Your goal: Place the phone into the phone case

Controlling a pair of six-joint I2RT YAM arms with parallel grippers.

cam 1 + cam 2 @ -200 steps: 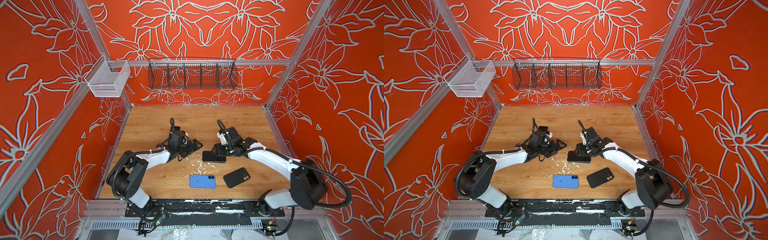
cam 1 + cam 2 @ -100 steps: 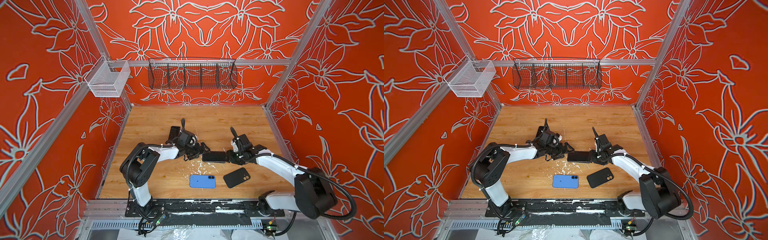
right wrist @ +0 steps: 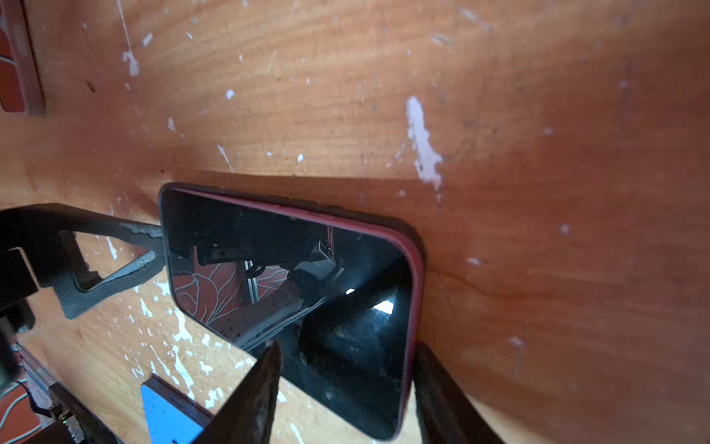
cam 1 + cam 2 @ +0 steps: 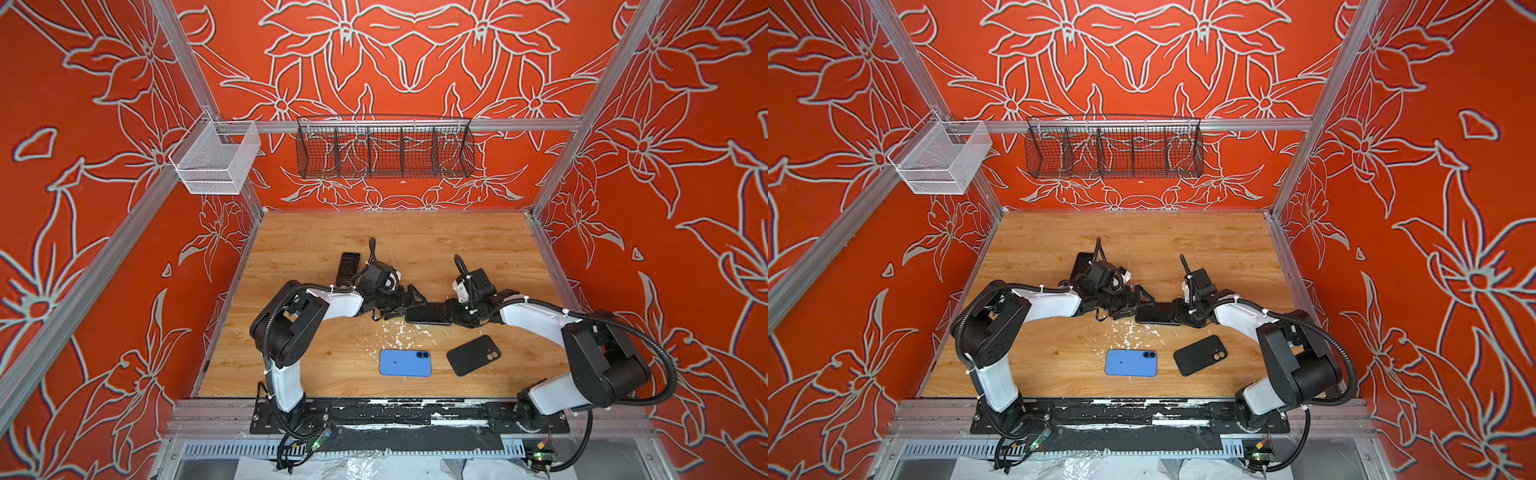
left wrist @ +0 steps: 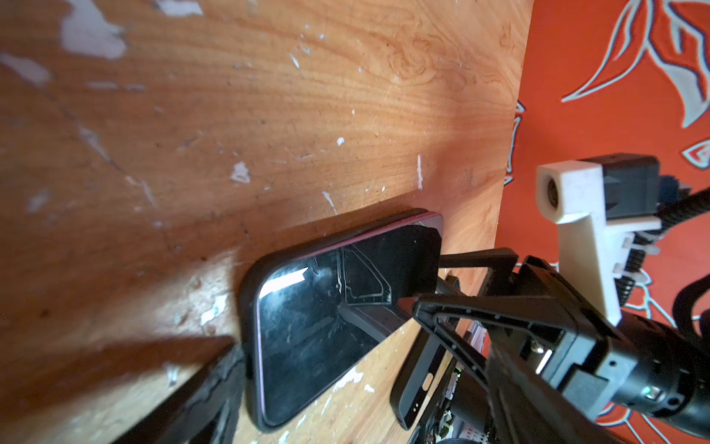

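Right gripper (image 3: pixel 345 388) clamps one end of a red-rimmed, dark-screened phone (image 3: pixel 288 265) above the wooden counter (image 3: pixel 538 115); left gripper (image 4: pixel 408 302), jaws wide apart, touches the other end.

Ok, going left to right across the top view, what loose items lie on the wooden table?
In order: black flat rectangular device → blue rectangular phone-shaped slab with twin lenses → black rectangular case with twin lens holes. Left out: the dark-screened phone in the right end effector, behind the blue slab.
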